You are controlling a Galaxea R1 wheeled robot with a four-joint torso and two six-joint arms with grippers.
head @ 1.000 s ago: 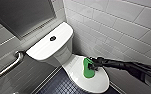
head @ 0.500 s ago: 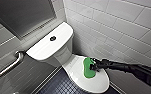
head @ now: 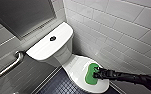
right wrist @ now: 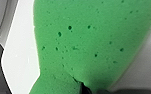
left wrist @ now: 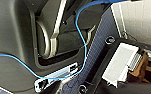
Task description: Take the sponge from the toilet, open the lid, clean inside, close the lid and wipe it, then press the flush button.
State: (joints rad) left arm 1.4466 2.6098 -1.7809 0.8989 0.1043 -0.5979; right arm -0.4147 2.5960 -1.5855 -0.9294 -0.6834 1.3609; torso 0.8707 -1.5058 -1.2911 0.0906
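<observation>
right claw (head: 95,74) and sponge (head: 89,77) slid slightly toward the front edge of the toilet lid (head: 74,65)

Right arm (head: 133,78): slim, matte black throughout, tubular links, blockier section at the wrist running into a black right end effector (head: 98,74). A sliver of the same black hardware (right wrist: 85,89) shows in the right wrist view. Left wrist view: dark grey moulded body panels (left wrist: 11,37), pale silver-grey curved struts (left wrist: 56,27), a thin bright blue cable (left wrist: 85,53) looping loose across them, a small silver connector block (left wrist: 57,76) with dark ports, a black plate (left wrist: 101,67) with round fittings (left wrist: 110,40) at its corners, and a white rectangular module (left wrist: 121,62), ribbed on one edge, framed in black.
</observation>
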